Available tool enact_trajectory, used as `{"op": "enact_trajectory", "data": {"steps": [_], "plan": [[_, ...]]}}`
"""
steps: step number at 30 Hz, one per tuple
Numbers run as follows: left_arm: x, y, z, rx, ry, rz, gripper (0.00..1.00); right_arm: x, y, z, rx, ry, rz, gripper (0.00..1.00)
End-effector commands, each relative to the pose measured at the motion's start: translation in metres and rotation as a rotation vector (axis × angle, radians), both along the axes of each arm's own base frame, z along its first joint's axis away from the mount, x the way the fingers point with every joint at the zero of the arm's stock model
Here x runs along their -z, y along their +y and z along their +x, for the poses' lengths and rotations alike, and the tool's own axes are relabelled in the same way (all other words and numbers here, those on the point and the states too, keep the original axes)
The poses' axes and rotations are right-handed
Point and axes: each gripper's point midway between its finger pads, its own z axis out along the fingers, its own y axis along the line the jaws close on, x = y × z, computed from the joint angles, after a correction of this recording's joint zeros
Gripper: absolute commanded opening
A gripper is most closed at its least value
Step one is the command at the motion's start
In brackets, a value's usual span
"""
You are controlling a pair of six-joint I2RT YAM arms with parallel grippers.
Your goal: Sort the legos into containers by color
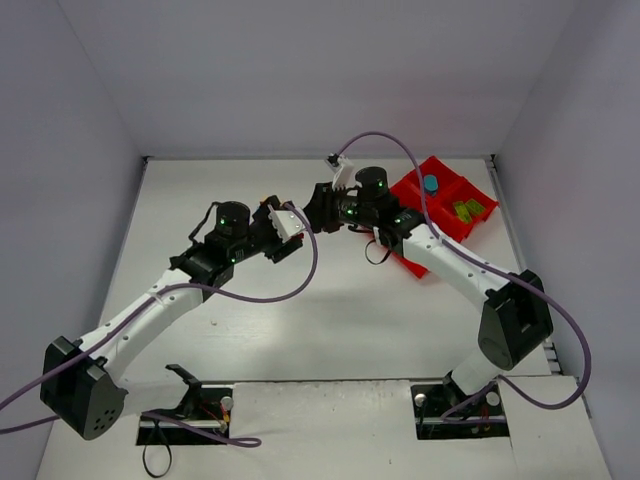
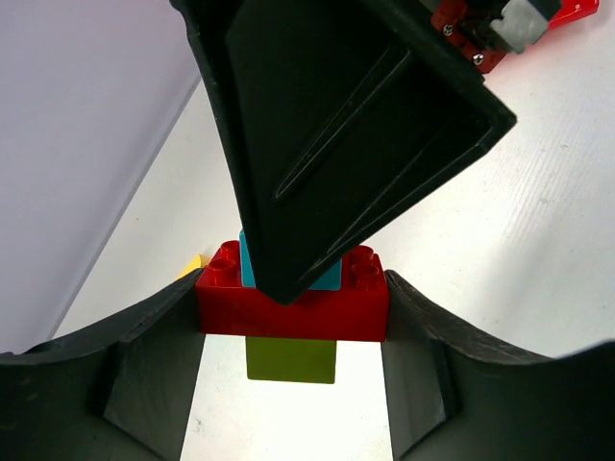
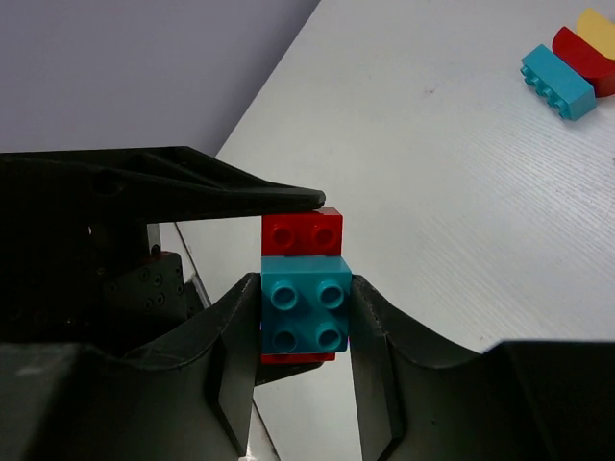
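My left gripper (image 2: 293, 300) is shut on a red lego (image 2: 307, 312) by its two ends, above the table. A lime green lego (image 2: 291, 360) is stuck under it and a cyan lego (image 3: 306, 312) sits on its studs. My right gripper (image 3: 305, 288) is shut on that cyan lego, with its fingers (image 3: 370, 327) pressed against both sides. The red lego (image 3: 302, 233) shows behind it. In the top view the two grippers, left (image 1: 285, 228) and right (image 1: 318, 210), meet at mid-table. The red tray of containers (image 1: 412, 262) lies at the far right.
One tray compartment holds a blue lego (image 1: 430, 184), another holds green legos (image 1: 468, 209). Loose cyan (image 3: 557, 82), red (image 3: 581, 53) and yellow (image 3: 601, 29) legos lie on the white table. A yellow piece (image 2: 192, 264) lies on the table beyond the left finger. Grey walls enclose the table.
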Motion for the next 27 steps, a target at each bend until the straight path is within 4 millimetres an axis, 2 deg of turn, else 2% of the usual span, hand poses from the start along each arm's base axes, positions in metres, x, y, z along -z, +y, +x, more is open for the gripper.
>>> {"op": "enact_trajectory", "data": {"steps": [1, 4, 5, 9, 15, 17, 20, 25, 27], "plan": [[-0.022, -0.008, 0.005, 0.019, -0.064, -0.037, 0.11, -0.043, -0.005, 0.005, 0.003, -0.146, 0.069, 0.0], [-0.01, -0.007, 0.009, 0.004, -0.038, -0.019, 0.03, -0.042, -0.017, 0.01, 0.019, -0.152, 0.06, 0.0], [-0.007, -0.007, 0.01, 0.0, -0.032, -0.012, 0.0, -0.044, -0.027, 0.016, 0.033, -0.155, 0.063, 0.0], [0.012, -0.008, 0.017, -0.013, 0.023, 0.013, 0.0, -0.046, -0.055, 0.031, 0.086, -0.158, 0.055, 0.0], [0.026, -0.011, 0.03, -0.04, 0.087, 0.0, 0.0, -0.046, -0.101, 0.06, 0.191, -0.181, 0.013, 0.0], [0.024, -0.013, 0.034, -0.042, 0.091, -0.009, 0.0, -0.044, -0.114, 0.07, 0.225, -0.19, -0.008, 0.0], [0.025, -0.016, 0.04, -0.05, 0.091, -0.015, 0.0, -0.04, -0.143, 0.091, 0.299, -0.21, -0.046, 0.0], [0.032, -0.016, 0.052, -0.083, 0.098, -0.019, 0.0, -0.02, -0.222, 0.148, 0.593, -0.271, -0.26, 0.06], [0.034, -0.015, 0.055, -0.1, 0.1, -0.02, 0.0, -0.016, -0.245, 0.165, 0.687, -0.282, -0.322, 0.07]]}}
